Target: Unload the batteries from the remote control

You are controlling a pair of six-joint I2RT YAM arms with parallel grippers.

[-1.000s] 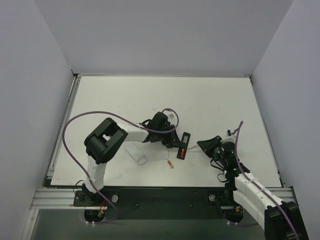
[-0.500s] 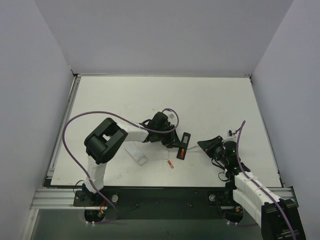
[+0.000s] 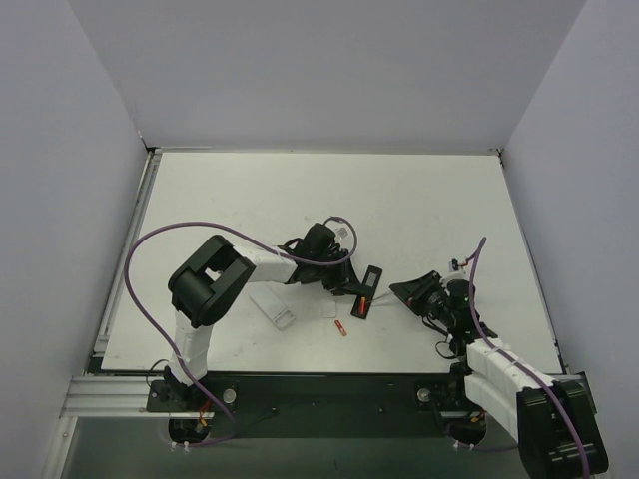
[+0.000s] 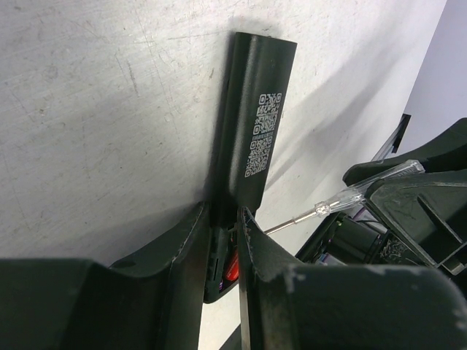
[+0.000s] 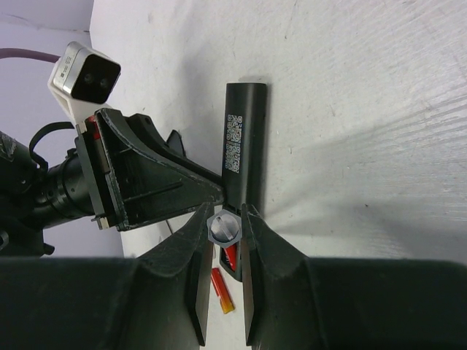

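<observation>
The black remote control (image 3: 368, 290) lies on the white table, back side up with a code label (image 4: 261, 135). My left gripper (image 3: 350, 285) is shut on its lower end, one finger over its top face, the other at its left edge. One of the batteries (image 4: 230, 264), red, sits in the open recess between those fingers (image 5: 231, 255). Another red battery (image 3: 340, 328) lies loose on the table just below the remote (image 5: 222, 290). My right gripper (image 3: 401, 290) is shut on the clear hexagonal handle of a screwdriver (image 5: 225, 227). The screwdriver's metal shaft (image 4: 306, 213) points at the recess end of the remote.
A short white remote (image 3: 272, 307) lies left of the loose battery. A small white piece (image 3: 329, 311) rests just above that battery. The left arm (image 3: 215, 279) reaches in from the left with its purple cable looping around. Grey walls close in the table on three sides.
My right gripper has crept slightly left with the screwdriver, closer to the remote's recess end. The left gripper, the remote and the loose battery have not moved.
</observation>
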